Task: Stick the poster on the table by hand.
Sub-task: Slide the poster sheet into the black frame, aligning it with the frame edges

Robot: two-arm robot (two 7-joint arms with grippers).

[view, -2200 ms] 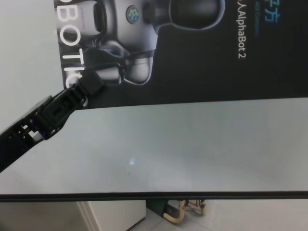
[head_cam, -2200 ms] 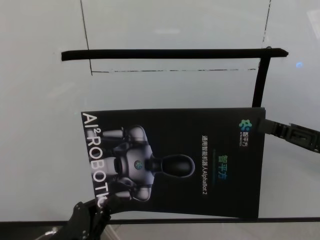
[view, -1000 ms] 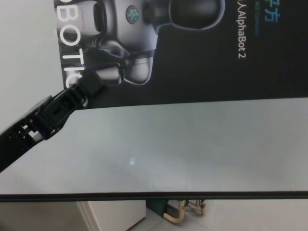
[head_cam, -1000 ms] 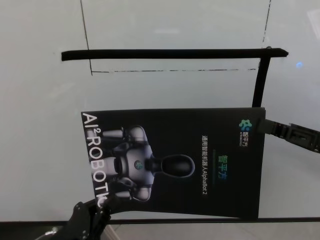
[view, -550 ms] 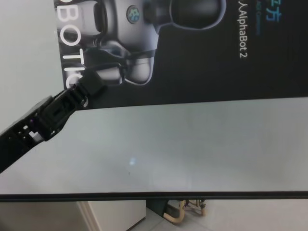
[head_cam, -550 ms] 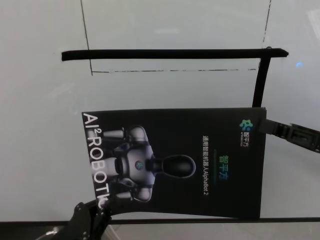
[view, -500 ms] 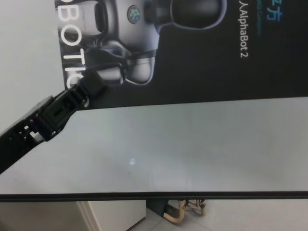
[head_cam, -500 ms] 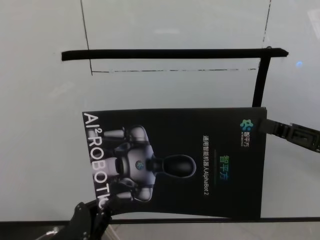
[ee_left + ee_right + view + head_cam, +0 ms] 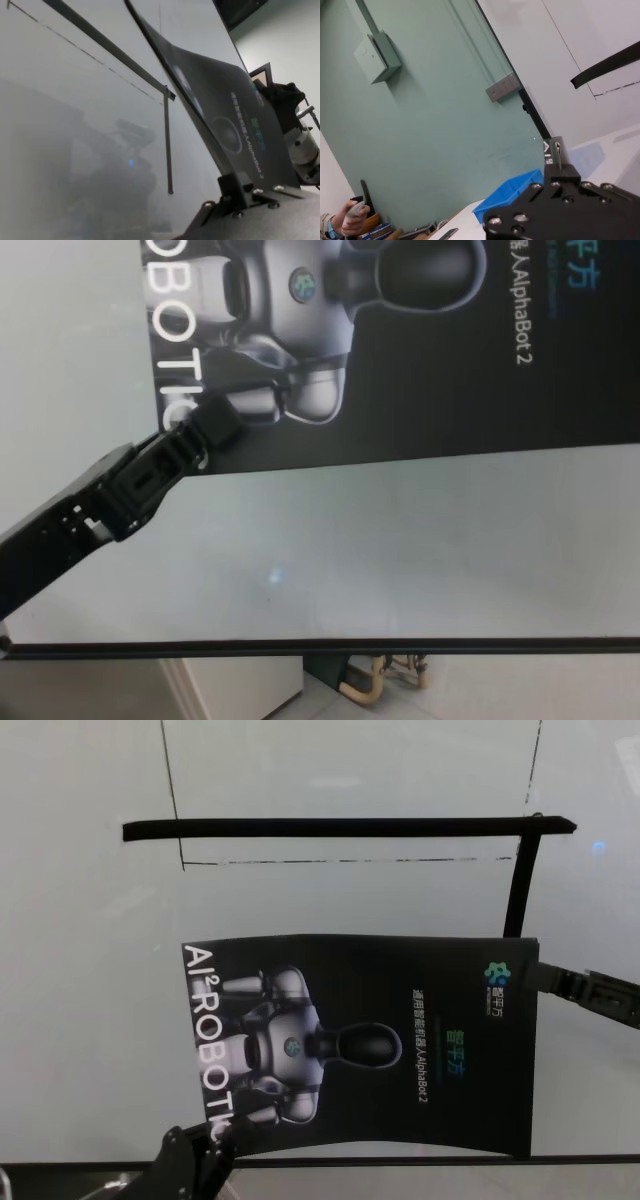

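The black poster (image 9: 400,1050) with the silver robot and white "ROBOTIC" letters is held over the pale table (image 9: 90,1020), bowed along its near edge. My left gripper (image 9: 214,1132) is shut on the poster's near left corner; the chest view shows its black tip (image 9: 220,426) on that corner by the letters. My right gripper (image 9: 541,978) is shut on the poster's right edge near the far corner. In the left wrist view the poster (image 9: 225,115) shows edge-on and curved. In the right wrist view only a thin edge of the poster (image 9: 553,150) shows above the gripper body.
A black tape strip (image 9: 350,825) runs across the table beyond the poster, and a second strip (image 9: 518,885) runs down to the poster's far right corner. A thin pencil outline (image 9: 340,862) lies between them. The table's dark front edge (image 9: 320,645) is close. A blue bin (image 9: 512,195) shows far off.
My left gripper has moved right, carrying the poster's left side right and a little toward me. The poster bows more. The right gripper has shifted slightly right.
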